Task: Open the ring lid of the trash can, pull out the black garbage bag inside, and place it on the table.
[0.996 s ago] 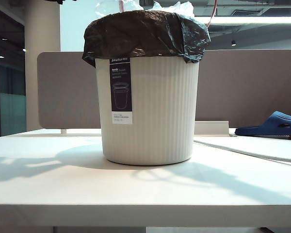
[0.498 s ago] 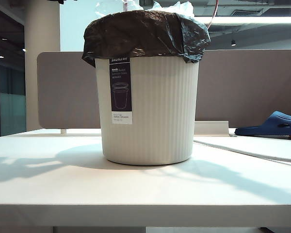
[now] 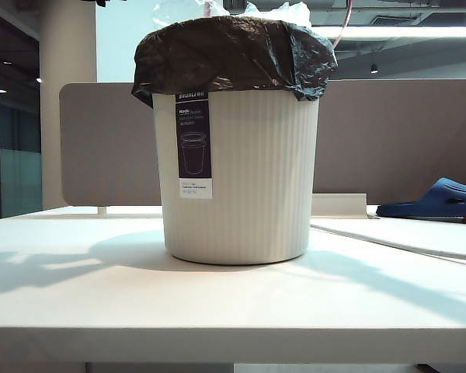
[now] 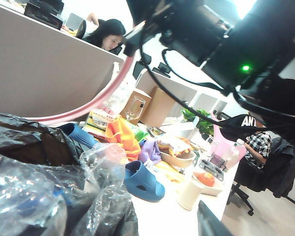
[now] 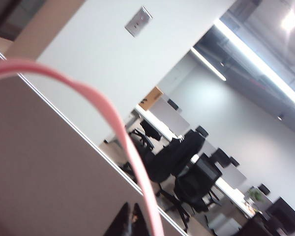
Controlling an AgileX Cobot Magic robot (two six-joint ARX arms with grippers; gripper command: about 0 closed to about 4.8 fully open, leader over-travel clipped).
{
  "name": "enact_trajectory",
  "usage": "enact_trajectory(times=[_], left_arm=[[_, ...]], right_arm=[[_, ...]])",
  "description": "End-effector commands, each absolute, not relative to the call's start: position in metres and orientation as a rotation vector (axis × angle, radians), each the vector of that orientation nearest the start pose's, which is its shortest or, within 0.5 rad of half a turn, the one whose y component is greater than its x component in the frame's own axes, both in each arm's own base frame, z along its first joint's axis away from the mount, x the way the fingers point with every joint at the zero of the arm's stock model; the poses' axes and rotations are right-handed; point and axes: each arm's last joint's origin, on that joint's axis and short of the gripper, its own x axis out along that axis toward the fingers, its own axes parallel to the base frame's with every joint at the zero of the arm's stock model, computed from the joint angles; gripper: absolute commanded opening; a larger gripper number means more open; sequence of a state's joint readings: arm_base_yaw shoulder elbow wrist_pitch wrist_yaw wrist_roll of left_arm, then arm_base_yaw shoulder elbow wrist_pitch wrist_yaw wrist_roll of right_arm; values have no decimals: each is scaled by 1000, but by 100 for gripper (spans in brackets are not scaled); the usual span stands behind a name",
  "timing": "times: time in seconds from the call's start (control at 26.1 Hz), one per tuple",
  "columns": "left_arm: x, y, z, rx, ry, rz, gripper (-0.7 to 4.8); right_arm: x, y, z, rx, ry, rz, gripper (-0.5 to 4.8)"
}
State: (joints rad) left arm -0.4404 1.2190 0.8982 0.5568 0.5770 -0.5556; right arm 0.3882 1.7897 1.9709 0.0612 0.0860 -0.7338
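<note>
The cream ribbed trash can [image 3: 248,179] stands mid-table [image 3: 217,311], with the black garbage bag [image 3: 233,50] folded over its rim. The pink ring lid [image 3: 344,22] is lifted off the can, and only a thin arc of it shows above the can. In the left wrist view the ring lid [image 4: 88,103] curves up to the right arm [image 4: 196,29]. Below it lies the bag's open mouth [image 4: 29,142]. My left gripper [image 4: 132,228] hangs open over the bag, one finger [image 4: 209,223] showing. My right gripper [image 5: 130,219] is shut, the ring lid [image 5: 118,123] running alongside its tips.
Clear crumpled plastic [image 4: 19,196] fills the bag and pokes out on top [image 3: 283,12]. A blue slipper [image 3: 439,198] lies at the back right before the grey-brown partition [image 3: 388,132]. The neighbouring desk holds another blue slipper [image 4: 142,182], a white cup [image 4: 189,192] and clutter.
The sliver of pink ring above the can's top has shifted slightly right, and the arm shadows on the table have moved. Can and bag stay put.
</note>
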Motion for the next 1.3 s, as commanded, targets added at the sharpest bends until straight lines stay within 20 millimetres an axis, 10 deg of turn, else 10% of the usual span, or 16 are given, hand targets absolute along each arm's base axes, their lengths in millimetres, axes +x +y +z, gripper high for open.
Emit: enact_trajectory(times=[0.04, 0.8, 1.3], left_arm=[[236, -129, 356, -484, 30, -1068, 341], [236, -129, 355, -480, 35, -1066, 341], [241, -116, 354, -416, 33, -1092, 341]], right_arm=[[374, 141, 491, -660, -343, 173, -1], [380, 127, 488, -612, -297, 154, -1], [340, 115, 503, -486, -129, 269, -1]])
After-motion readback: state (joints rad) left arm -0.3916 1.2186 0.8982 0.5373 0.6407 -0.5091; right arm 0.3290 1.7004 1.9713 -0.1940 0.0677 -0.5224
